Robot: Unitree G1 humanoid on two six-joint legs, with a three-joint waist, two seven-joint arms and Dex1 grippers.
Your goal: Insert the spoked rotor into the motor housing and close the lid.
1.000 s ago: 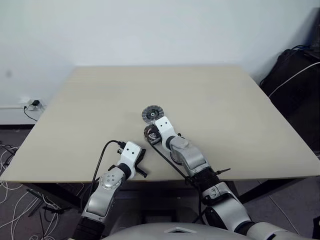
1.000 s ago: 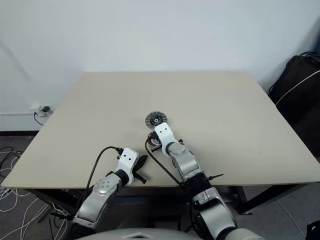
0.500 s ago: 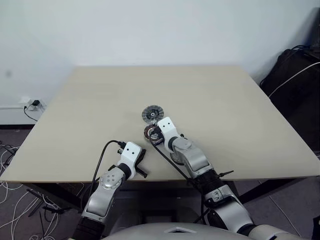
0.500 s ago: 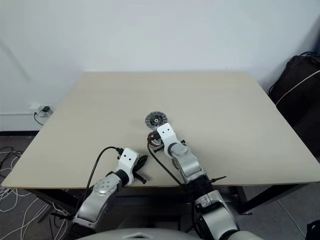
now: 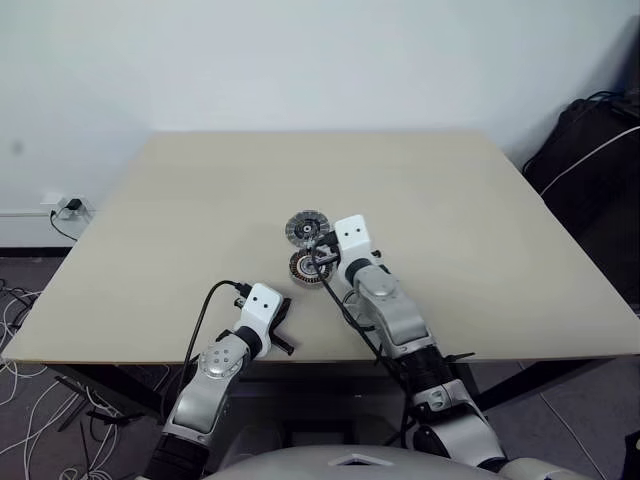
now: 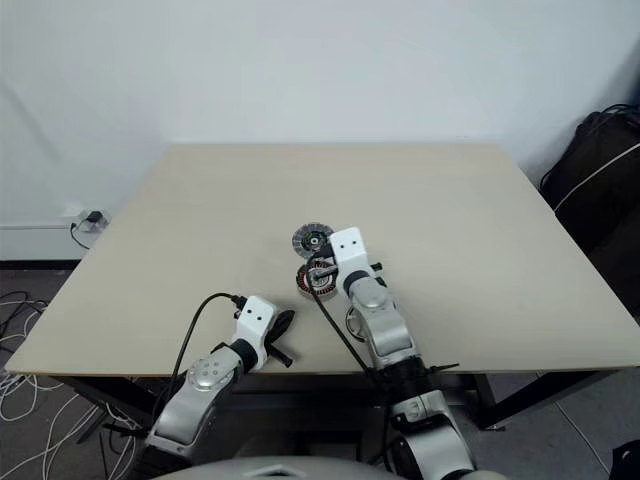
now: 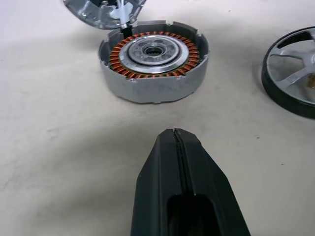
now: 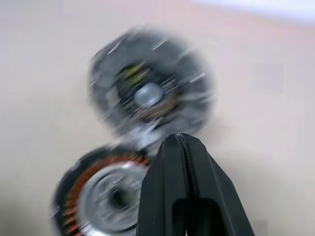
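The motor housing (image 5: 305,266), a grey cup with a copper ring of windings (image 7: 153,51), lies open near the table's middle. The lid (image 5: 305,228), with its dark and silver segmented face up, lies just behind the housing and touches it. In the left wrist view the spoked rotor (image 7: 294,73), silver spokes in a dark rim, rests flat to the housing's right. My right gripper (image 5: 320,252) hovers shut and empty over the housing's right edge, pointing at the lid (image 8: 150,91). My left gripper (image 5: 285,325) rests shut and empty near the front edge, aimed at the housing.
The beige table (image 5: 450,220) has wide bare areas on both sides and behind the parts. A black bag (image 5: 590,150) stands off the table at the right. Cables (image 5: 20,310) lie on the floor at the left.
My right gripper has risen and shifted right, uncovering the housing it was over. The left gripper, the lid and the housing have kept still.
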